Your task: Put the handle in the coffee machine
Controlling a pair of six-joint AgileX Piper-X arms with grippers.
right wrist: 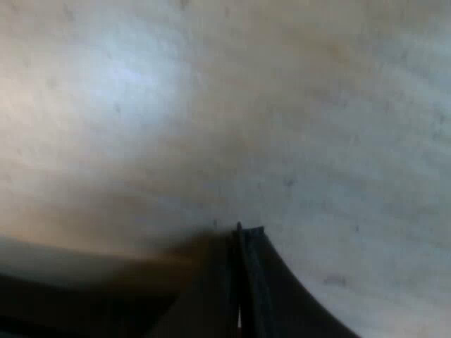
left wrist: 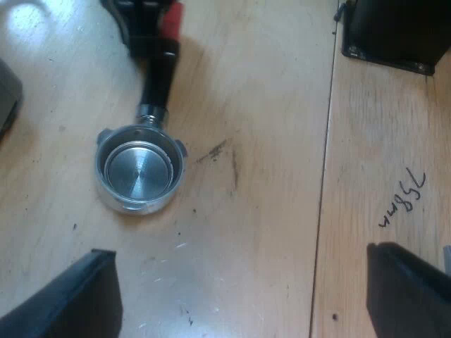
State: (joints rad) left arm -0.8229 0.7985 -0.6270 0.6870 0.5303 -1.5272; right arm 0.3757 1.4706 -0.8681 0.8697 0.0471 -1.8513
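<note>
The metal holder [left wrist: 139, 172] lies on the wooden table [left wrist: 268, 105] with its round basket facing up and nothing in it. Its dark handle [left wrist: 158, 81] runs away from me to the red end [left wrist: 172, 20]. A black part [left wrist: 134, 21], which looks like the other arm's gripper, sits right at that red end. My left gripper [left wrist: 239, 296] hangs above the table beside the basket, open wide, with nothing between its fingers [left wrist: 70, 299]. My right gripper [right wrist: 243, 232] is very close over bare wood, its two fingers pressed together with nothing seen between them.
A black box-like object [left wrist: 391, 32] stands on the table past a seam [left wrist: 323, 183] in the wood. A dark grey edge [left wrist: 7, 98] shows beyond the basket's other side. Handwritten marks [left wrist: 403, 201] are on the wood.
</note>
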